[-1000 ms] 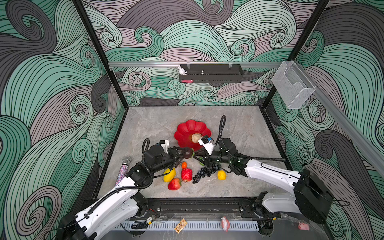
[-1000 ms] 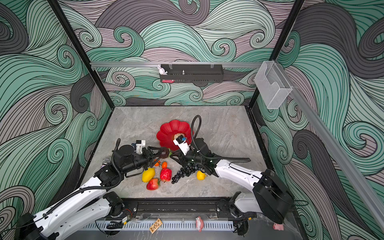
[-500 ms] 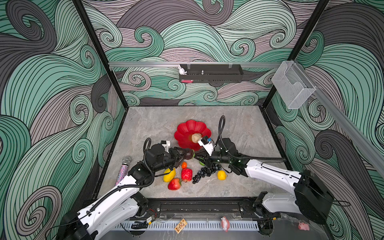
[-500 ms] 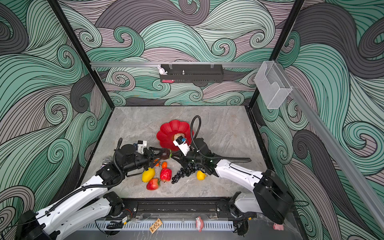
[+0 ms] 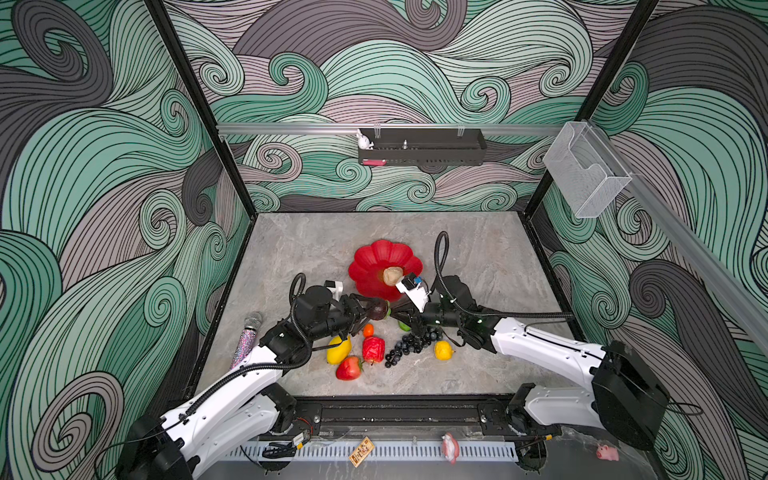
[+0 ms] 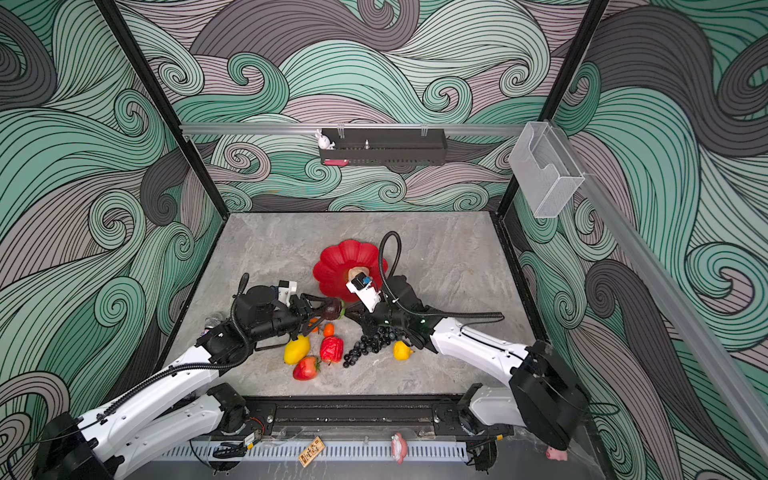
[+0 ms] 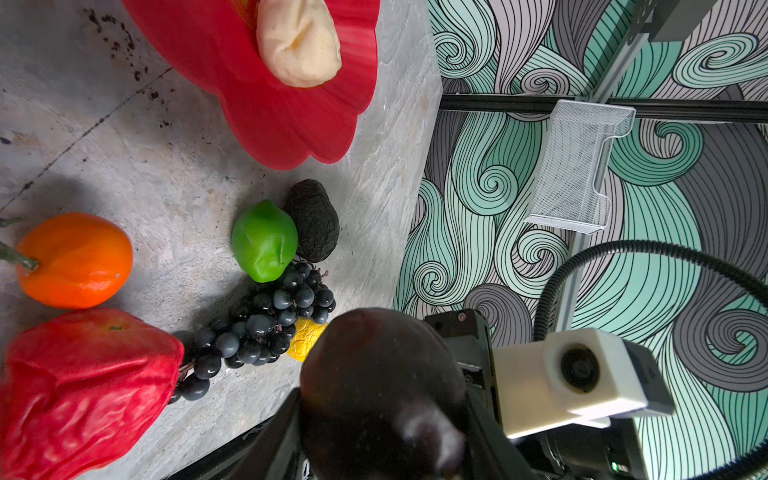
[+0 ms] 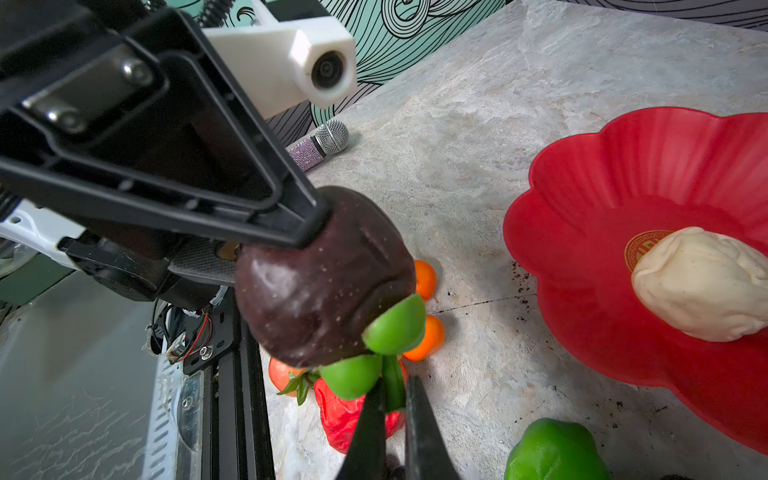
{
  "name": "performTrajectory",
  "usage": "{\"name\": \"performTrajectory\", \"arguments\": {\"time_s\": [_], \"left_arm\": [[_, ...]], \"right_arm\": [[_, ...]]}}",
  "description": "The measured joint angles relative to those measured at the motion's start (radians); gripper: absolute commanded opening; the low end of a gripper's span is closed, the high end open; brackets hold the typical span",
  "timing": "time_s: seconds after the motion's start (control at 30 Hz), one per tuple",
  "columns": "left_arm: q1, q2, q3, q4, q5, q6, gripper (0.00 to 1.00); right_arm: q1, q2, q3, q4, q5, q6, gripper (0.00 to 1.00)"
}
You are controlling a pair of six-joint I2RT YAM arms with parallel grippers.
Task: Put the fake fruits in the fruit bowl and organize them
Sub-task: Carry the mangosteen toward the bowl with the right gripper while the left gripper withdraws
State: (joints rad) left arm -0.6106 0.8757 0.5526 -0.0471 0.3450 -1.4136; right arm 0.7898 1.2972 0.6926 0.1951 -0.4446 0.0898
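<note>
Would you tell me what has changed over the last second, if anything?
The right gripper closed on the green stem of the dark purple fruit, which the left gripper still holds near the red bowl. The bowl and loose fruits stayed put.

White arm links [image 5: 540, 349], black joints [image 5: 627, 395], ribbed cables [image 7: 648, 246], white wrist cameras [image 8: 291, 54], black fingers [image 8: 368, 432]

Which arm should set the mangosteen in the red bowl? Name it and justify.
Right, probably. The right gripper is shut on the mangosteen by its stem, its wrist alongside the fruit bowl rim. The left gripper clamps the fruit's body too, so it must release first.
</note>
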Motion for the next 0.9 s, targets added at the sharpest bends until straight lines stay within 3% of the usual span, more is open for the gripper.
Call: {"name": "performTrajectory", "arguments": {"time_s": [0.13,0.27,0.57,0.9], "left_arm": [[0.026,-0.003,0.021,-0.058,-0.003,0.037,0.81],[0.067,-0.033,0.061,-0.167,-0.033,0.107,0.88],[0.098,-0.179,0.211,-0.496,-0.276,0.327,0.89],[0.099,-0.35,0.258,-0.761,-0.546,0.473,0.89]], "right_arm": [[0.0,-0.01,0.019,-0.042,0.04,0.009,0.02],[0.0,-0.002,0.075,-0.129,0.116,0.011,0.01],[0.004,0.204,0.335,-0.407,0.375,-0.05,0.0],[0.054,0.458,0.705,-0.756,0.63,-0.156,0.03]]}}
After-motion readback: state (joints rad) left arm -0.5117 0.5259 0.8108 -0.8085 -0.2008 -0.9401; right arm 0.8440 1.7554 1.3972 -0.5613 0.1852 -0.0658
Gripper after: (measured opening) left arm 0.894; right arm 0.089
